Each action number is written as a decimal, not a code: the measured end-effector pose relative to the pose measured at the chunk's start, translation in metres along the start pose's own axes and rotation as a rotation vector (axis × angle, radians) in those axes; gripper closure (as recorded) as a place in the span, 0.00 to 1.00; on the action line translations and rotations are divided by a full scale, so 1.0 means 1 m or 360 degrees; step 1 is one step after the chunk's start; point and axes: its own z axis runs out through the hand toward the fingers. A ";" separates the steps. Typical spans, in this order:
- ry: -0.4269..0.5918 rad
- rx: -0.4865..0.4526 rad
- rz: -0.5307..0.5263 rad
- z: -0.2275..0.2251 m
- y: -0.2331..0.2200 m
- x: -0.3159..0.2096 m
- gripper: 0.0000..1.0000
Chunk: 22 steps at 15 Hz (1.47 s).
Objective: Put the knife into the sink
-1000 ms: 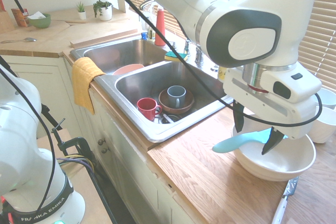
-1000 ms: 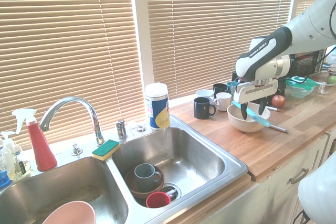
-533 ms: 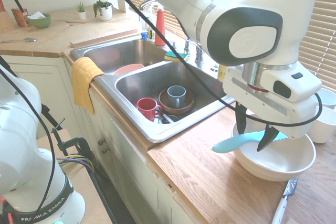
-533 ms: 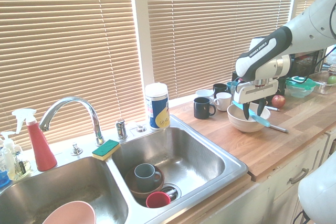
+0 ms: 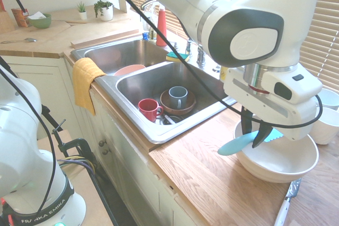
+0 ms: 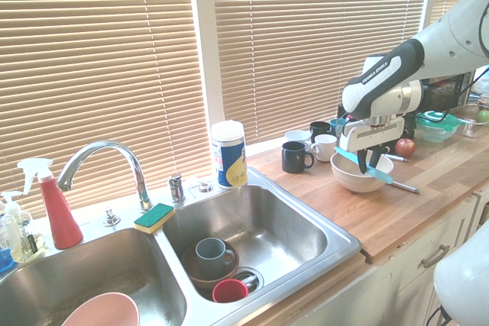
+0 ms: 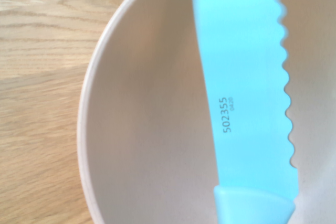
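The turquoise knife [image 5: 235,145] is located at the white bowl [image 5: 290,165], outside the sink [image 5: 139,84]. The rounded handle is extended beyond the bowl rim, and the serrated blade is positioned over the bowl's interior. Small dark print is shown on the blade in the wrist view.

The pincer [image 5: 252,137] is set to a narrow gap, with the turquoise knife between its two sides. Whether a firm grip is applied cannot be told.

The bowl is supported by the wooden surface [image 5: 198,186]. A metal-bladed knife with a pale handle [image 5: 282,213] is laid beside the bowl. On the window side of the surface, a black mug [image 6: 294,157] and a white mug [image 6: 325,148] are placed near the bowl. A red apple [image 6: 405,147] is located on the bowl's other side.

In the sink, a brown bowl [image 5: 186,111] is placed with a blue-grey mug [image 5: 178,97] in it. A red mug [image 5: 149,109] is located beside the brown bowl. A pinkish plate [image 5: 128,69] is contained in the adjacent basin [image 5: 103,55]. A yellow cloth [image 5: 86,84] is draped over the counter's front edge.
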 end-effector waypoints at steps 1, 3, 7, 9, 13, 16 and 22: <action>0.0000 0.0001 -0.0001 0.000 0.000 0.000 1.00; 0.0001 0.0002 -0.0002 -0.001 -0.001 0.000 1.00; 0.0005 0.0007 0.0000 -0.004 -0.001 0.000 1.00; 0.0025 0.0026 0.0003 -0.022 0.001 0.001 1.00; 0.0093 0.0102 -0.0012 -0.079 0.002 -0.009 1.00; 0.0117 0.0133 -0.0050 -0.103 -0.005 -0.022 1.00; 0.0142 0.0179 -0.0313 -0.141 -0.064 -0.103 1.00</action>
